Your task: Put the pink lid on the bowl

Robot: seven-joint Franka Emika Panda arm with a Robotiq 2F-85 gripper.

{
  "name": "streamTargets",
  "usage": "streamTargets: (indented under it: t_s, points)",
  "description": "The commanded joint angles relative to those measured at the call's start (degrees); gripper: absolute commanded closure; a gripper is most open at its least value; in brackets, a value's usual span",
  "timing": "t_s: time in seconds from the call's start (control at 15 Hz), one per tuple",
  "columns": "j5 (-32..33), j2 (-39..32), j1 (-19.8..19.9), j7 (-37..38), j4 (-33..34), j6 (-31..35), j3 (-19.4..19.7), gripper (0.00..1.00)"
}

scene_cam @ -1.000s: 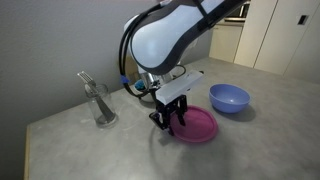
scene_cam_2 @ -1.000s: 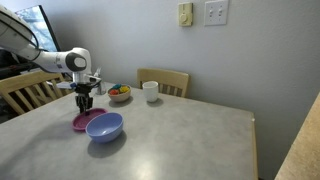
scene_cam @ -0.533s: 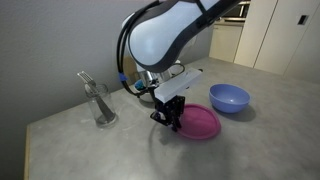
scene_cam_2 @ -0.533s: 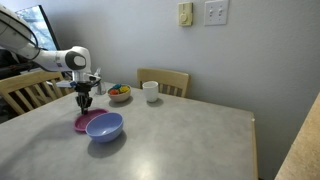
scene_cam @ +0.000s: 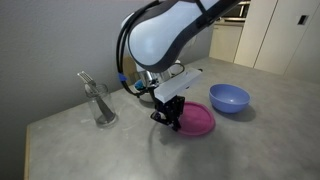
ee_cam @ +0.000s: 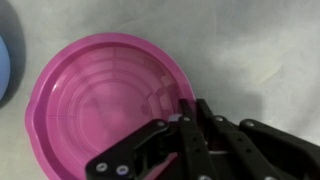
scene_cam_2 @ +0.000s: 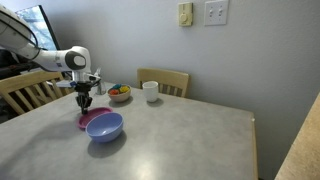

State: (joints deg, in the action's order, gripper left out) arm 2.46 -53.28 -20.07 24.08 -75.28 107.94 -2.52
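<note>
The pink lid [scene_cam: 200, 122] lies flat on the grey table, rim up, and fills much of the left half of the wrist view [ee_cam: 100, 95]. My gripper [scene_cam: 172, 119] stands upright at its edge, the one away from the bowl, and is shut on the lid's raised rim [ee_cam: 188, 108]. In an exterior view the gripper [scene_cam_2: 84, 108] sits just above the lid [scene_cam_2: 85, 121]. The blue bowl [scene_cam: 229, 97] stands empty beside the lid, close to touching it [scene_cam_2: 105, 127]. A sliver of the bowl [ee_cam: 3, 75] shows at the wrist view's left edge.
A clear glass holding a fork [scene_cam: 100, 105] stands near the wall behind the arm. A white mug [scene_cam_2: 151, 91] and a small tan bowl with colourful contents [scene_cam_2: 119, 93] sit at the table's far side, with a wooden chair [scene_cam_2: 165, 78] behind them.
The jaws have closed from half open onto the lid's rim. The arm and the bowl have stayed where they were.
</note>
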Motion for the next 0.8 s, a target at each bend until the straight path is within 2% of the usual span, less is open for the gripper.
streamTargets:
  t_s: [0.0,0.73]
  points:
    - [1.3,-0.5,-1.1,0.2,1.4,-1.4,0.6,0.97]
    - [10.3,3.3,-8.7,7.1,5.2,-13.5,1.8,0.97]
